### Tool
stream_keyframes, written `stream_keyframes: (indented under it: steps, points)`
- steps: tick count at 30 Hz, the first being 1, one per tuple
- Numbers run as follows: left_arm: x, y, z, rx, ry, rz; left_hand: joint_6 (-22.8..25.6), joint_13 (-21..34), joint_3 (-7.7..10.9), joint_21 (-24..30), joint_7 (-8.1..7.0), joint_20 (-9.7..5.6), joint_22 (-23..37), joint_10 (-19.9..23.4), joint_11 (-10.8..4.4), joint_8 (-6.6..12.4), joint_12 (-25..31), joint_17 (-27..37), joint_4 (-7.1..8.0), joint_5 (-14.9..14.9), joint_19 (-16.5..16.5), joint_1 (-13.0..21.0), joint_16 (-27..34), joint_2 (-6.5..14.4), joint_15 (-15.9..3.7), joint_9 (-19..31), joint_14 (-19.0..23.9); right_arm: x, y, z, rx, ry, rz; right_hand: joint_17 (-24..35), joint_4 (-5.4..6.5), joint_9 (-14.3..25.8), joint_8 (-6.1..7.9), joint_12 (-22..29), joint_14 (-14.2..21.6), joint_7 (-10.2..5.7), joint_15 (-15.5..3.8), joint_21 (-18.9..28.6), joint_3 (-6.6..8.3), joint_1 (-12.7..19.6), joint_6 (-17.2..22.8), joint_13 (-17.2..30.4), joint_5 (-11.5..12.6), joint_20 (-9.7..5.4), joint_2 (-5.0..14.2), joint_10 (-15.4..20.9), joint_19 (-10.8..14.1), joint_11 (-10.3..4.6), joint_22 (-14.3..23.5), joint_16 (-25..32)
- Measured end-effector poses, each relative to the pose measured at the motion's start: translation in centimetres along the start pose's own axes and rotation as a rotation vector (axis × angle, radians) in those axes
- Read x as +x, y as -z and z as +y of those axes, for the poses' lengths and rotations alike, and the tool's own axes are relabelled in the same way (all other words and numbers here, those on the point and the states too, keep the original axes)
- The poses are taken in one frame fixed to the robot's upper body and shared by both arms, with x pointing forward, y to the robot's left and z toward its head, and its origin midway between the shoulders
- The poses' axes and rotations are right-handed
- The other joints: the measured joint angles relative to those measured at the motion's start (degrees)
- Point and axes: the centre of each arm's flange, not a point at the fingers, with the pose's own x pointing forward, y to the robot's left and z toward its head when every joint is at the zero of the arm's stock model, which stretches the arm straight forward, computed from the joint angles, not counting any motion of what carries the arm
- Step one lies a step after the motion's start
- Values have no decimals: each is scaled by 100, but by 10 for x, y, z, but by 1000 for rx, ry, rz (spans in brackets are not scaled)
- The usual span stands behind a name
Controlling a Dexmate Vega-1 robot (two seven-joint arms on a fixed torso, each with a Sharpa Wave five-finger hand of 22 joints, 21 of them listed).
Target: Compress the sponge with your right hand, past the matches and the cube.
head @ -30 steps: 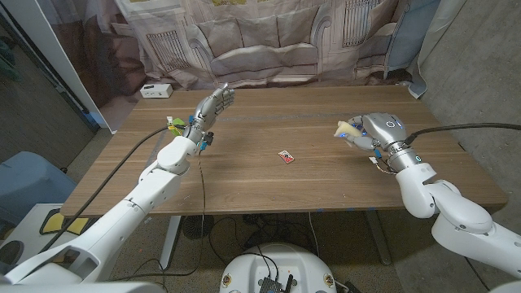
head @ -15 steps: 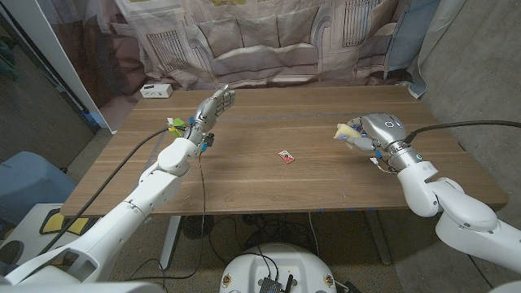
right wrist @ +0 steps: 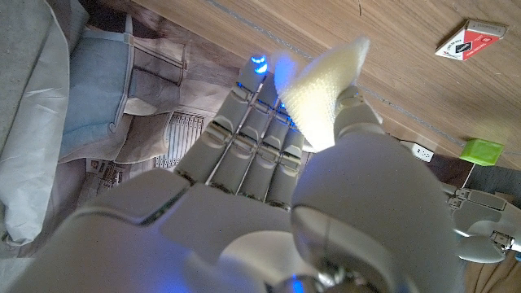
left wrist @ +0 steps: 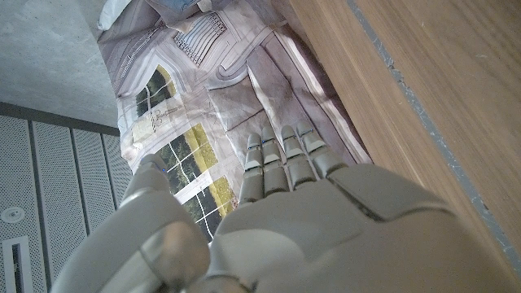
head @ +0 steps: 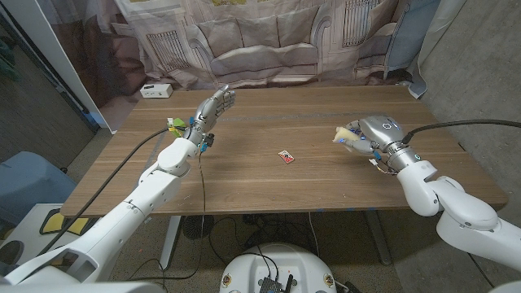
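My right hand [head: 373, 133] sits on the table's right side with its fingers curled around a pale yellow sponge [head: 345, 134], which sticks out toward the middle. In the right wrist view the sponge [right wrist: 324, 88] juts out between thumb and fingers [right wrist: 252, 138]. A small red matchbox [head: 286, 156] lies near the table's middle, seen also in the right wrist view as the matchbox [right wrist: 470, 41]. A green cube [head: 172, 124] lies at the left edge, beside my left hand [head: 212, 107]; the cube [right wrist: 480, 150] shows in the right wrist view too. My left hand is raised, fingers [left wrist: 281, 159] straight, holding nothing.
A white box [head: 155, 90] sits at the far left corner of the wooden table [head: 260, 183]. A printed curtain [head: 269, 37] hangs behind the far edge. A black cable [head: 460, 125] runs off my right forearm, and another cable [head: 201, 183] hangs by my left arm.
My right hand has barely moved and is still closed around the sponge. My left hand has stayed put.
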Motion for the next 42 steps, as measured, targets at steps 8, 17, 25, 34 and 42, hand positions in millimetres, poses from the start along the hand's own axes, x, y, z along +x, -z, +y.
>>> stream_keyframes:
  steps: [8,17,25,34,42]
  points:
    - [0,0,0,-1,-1,1,0,0,0,0,0,0,0,0,0,0,0,0,0,0,0,0,0,0,0,0,0,2,3,6,-8,-42,15,-63,0,0,0,25,50,0,-49,0,0,0,0,0,0,-22,0,0,22,0,-29,0]
    - [-1,1,0,-1,-1,0,0,0,0,0,0,0,0,0,0,0,0,0,0,0,0,0,0,0,0,0,0,3,5,11,-16,-72,24,-89,0,0,0,25,50,-31,-48,0,0,-48,-31,0,0,-22,-2,-31,22,-32,-30,-45]
    - [-2,-1,1,0,-3,-3,0,0,0,0,0,0,0,0,0,0,0,0,0,0,0,0,0,0,0,0,0,5,5,19,-26,-110,24,-89,0,0,0,25,28,-42,-26,1,0,-80,-82,0,0,-22,30,-93,22,-31,-29,-45]
    - [-2,-3,1,2,-3,-7,0,0,-1,0,0,0,0,0,0,0,0,0,1,0,0,0,0,0,0,0,0,7,5,26,-40,-148,23,-72,0,0,0,25,28,-62,-26,1,0,-78,-102,0,-1,1,28,-120,0,-59,-29,-45]
    - [-2,-4,1,2,-3,-9,0,0,-1,0,0,0,0,0,0,0,0,0,1,0,0,0,0,0,0,0,0,9,2,33,-62,-176,14,-72,-24,0,0,25,-47,-51,-12,1,-23,-102,-153,0,-1,1,52,-154,-1,-31,-28,-83]
